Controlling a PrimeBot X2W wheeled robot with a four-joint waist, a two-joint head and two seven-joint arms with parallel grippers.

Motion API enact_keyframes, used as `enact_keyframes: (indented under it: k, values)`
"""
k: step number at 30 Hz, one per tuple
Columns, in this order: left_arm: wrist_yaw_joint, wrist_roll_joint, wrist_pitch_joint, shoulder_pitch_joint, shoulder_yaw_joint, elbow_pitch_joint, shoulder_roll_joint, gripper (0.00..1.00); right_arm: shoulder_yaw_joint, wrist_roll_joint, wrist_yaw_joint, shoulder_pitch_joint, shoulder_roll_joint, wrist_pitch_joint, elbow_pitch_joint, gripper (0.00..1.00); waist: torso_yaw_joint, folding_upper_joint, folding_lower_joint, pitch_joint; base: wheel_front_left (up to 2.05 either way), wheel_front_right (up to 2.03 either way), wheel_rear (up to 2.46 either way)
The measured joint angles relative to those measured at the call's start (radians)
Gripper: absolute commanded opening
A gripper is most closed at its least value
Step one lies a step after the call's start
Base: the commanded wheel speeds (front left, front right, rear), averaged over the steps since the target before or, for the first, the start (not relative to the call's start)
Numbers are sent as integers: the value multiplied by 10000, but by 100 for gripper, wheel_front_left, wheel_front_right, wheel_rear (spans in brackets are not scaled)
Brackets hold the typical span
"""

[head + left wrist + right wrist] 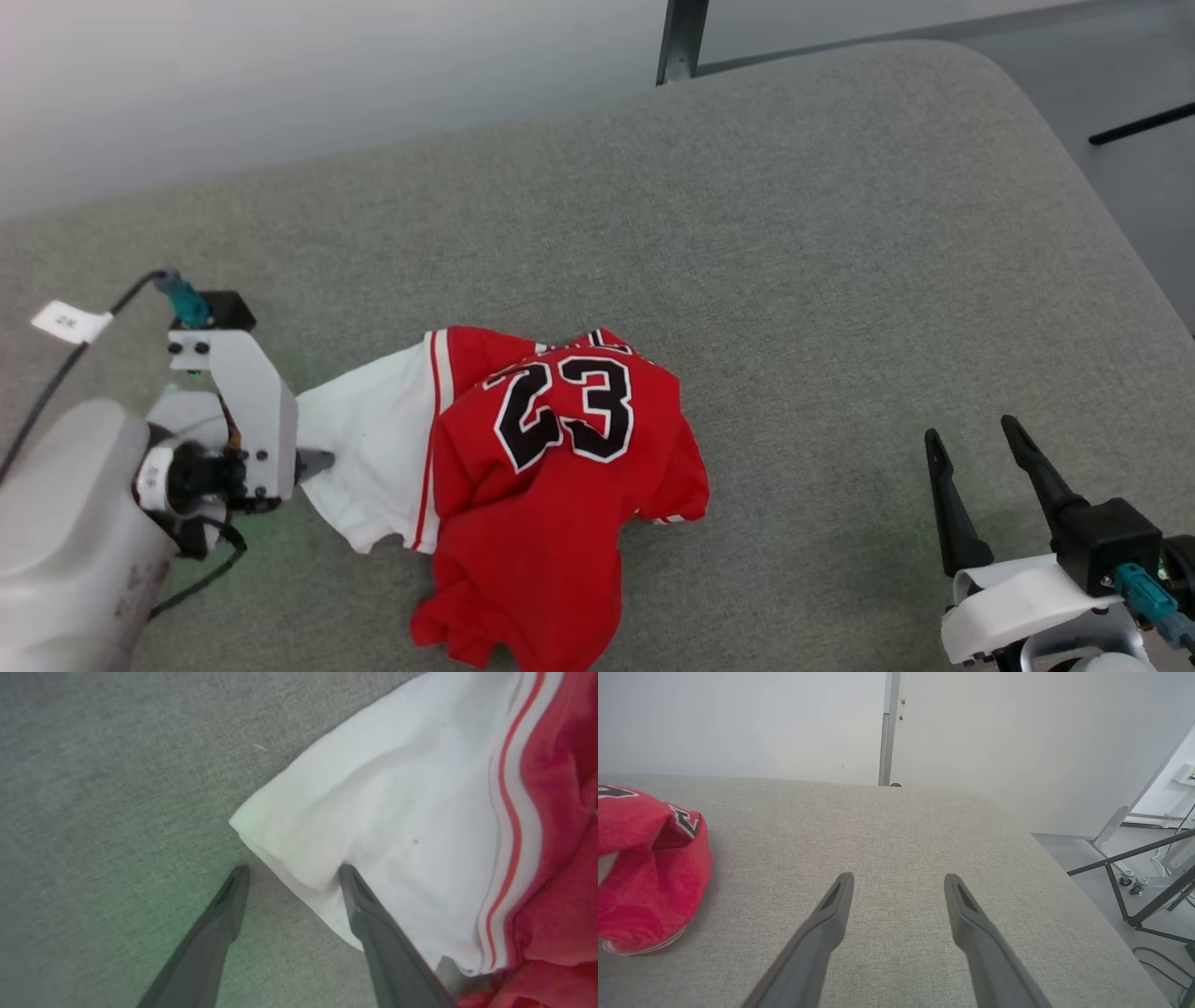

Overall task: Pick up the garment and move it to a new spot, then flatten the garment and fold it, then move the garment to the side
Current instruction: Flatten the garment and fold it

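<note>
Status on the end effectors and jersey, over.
Left end effector open at white corner of the jersey. Right end effector open, well apart. The jersey lies crumpled on grey cushion. No obstacles seen.

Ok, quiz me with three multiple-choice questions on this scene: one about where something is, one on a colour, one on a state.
1. Where is the left end effector? A. At the garment's white part. B. Over the number. C. On the floor.
2. What colour are the digits? A. Blue. B. Black, white-edged. C. Yellow.
3. How is the right end effector? A. Shut on cloth. B. Shut, empty. C. Open, empty.
Answers: A, its fingers straddle the white edge; B, seen in the head view; C, spread wide over the bare grey surface.
</note>
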Motion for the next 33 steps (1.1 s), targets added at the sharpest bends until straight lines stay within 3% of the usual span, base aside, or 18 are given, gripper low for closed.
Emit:
enact_keyframes:
  k: [4,5,7,8,13,19,33]
  values:
    - [98,-276,90,-122,167,360,-242,100,33,-10,0,-171,38,-27,84,100,-15,-1,0,151,0,0,0]
    - [123,-293,165,-192,165,451,-293,91,33,-12,0,-182,44,-54,100,100,2,0,0,159,0,0,0]
    - [119,-353,240,-267,148,550,-376,24,29,-13,0,-182,50,-54,146,100,44,-1,0,157,0,0,0]
    - [123,-414,265,-299,176,623,-420,0,23,-13,0,-185,50,-54,157,100,66,-1,0,151,0,0,0]
    - [-33,-418,211,-418,8,759,-688,0,2,-63,0,-192,79,-44,163,100,190,0,0,65,0,0,0]
    - [-40,-217,90,-445,-130,698,-569,0,-84,-88,0,-176,56,10,161,100,374,0,0,-164,0,0,0]
    - [696,259,236,98,117,-809,1369,0,-263,-88,0,105,10,259,65,100,1111,0,0,-957,0,0,0]
